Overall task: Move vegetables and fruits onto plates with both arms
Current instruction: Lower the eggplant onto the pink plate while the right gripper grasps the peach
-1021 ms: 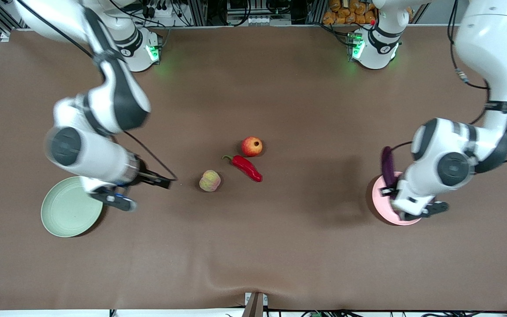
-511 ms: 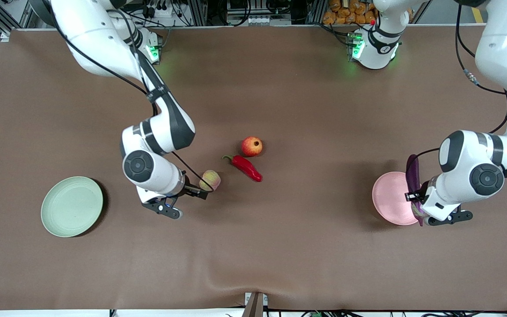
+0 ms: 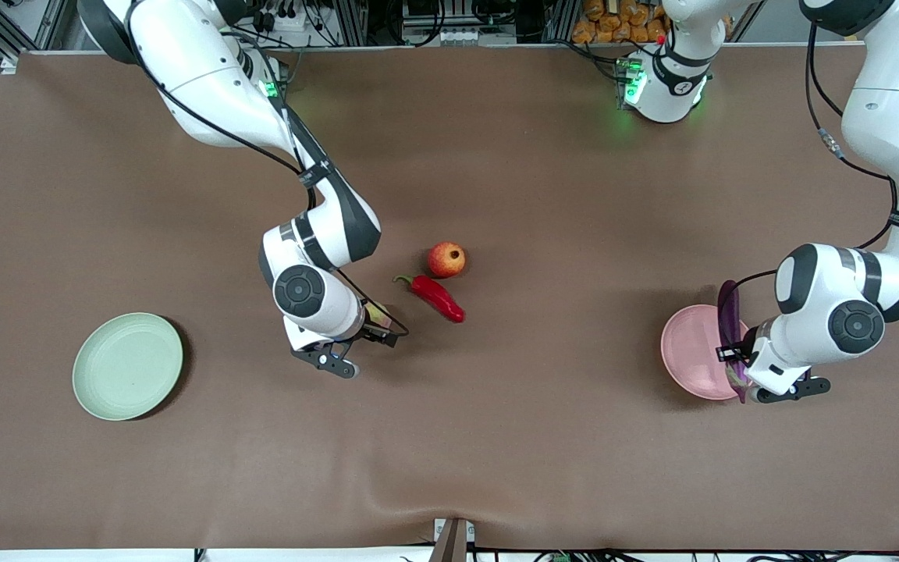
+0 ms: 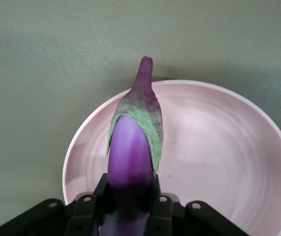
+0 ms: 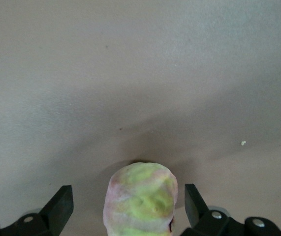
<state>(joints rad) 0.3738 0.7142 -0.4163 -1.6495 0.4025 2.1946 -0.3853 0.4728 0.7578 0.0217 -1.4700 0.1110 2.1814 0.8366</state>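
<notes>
My left gripper (image 3: 734, 357) is shut on the long purple eggplant (image 3: 727, 308) and holds it over the edge of the pink plate (image 3: 691, 347) at the left arm's end. In the left wrist view the eggplant (image 4: 133, 142) points out over the plate (image 4: 219, 147) from my left gripper (image 4: 129, 196). My right gripper (image 3: 367, 324) is open around the pale ribbed fruit (image 3: 378, 313), which sits on the table. In the right wrist view the fruit (image 5: 140, 201) lies between the fingers (image 5: 61, 204) of my right gripper (image 5: 128, 206), apart from both. The red chili (image 3: 435, 297) and the red-orange fruit (image 3: 447, 259) lie at mid table.
The mint green plate (image 3: 128, 366) stands bare toward the right arm's end. The chili lies close beside the right gripper, toward the left arm's end. The brown table cloth (image 3: 496, 437) is bare nearer the front camera.
My right arm swung from over the green plate to the ribbed fruit and now straddles it. My left gripper carried the eggplant across the pink plate toward the left arm's end.
</notes>
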